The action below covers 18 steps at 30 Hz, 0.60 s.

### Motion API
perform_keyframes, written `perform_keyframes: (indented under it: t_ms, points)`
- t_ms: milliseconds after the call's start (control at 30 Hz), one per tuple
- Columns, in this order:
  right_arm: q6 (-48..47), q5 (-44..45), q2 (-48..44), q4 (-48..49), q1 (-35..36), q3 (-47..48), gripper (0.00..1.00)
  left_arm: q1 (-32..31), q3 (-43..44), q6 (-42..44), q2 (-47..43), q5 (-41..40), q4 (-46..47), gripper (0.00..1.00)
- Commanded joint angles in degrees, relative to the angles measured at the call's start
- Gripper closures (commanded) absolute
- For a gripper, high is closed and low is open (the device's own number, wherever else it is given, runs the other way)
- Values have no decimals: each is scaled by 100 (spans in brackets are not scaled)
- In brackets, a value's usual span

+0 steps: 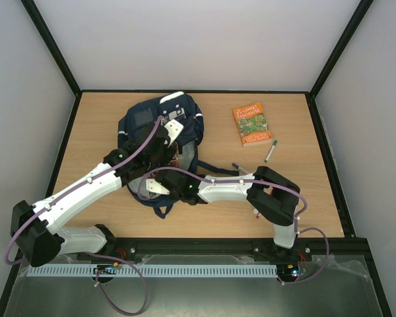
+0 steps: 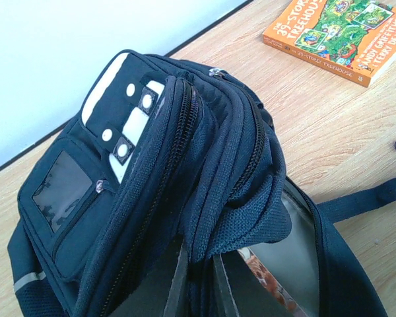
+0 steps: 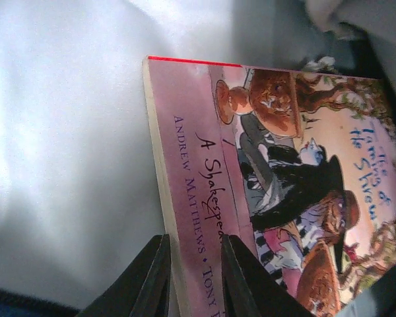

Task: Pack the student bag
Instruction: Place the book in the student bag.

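My left hand [image 2: 199,267] pinches the student bag [image 1: 142,122], upper-left of centre, holding its mouth open so my right hand [image 3: 193,264], open over the pink paperback [image 3: 284,165], can seat it inside.

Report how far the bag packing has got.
Done: the left gripper pinches a flap of the student bag, mouth open. A pink book sits inside the bag, under the open fingers of the right gripper. Left: the orange book and pen lie on the table, outside it.
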Motion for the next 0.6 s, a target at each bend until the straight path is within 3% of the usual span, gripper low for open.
perform_keyframes:
  t_ms: [0,567]
  points:
    - [-248,404,139,583,-85,66,77,27,116,-109,-273,39,777,91]
    - [-1123,1067,932,2372,-460,131,81,32,98,-115,-299,123,788,91]
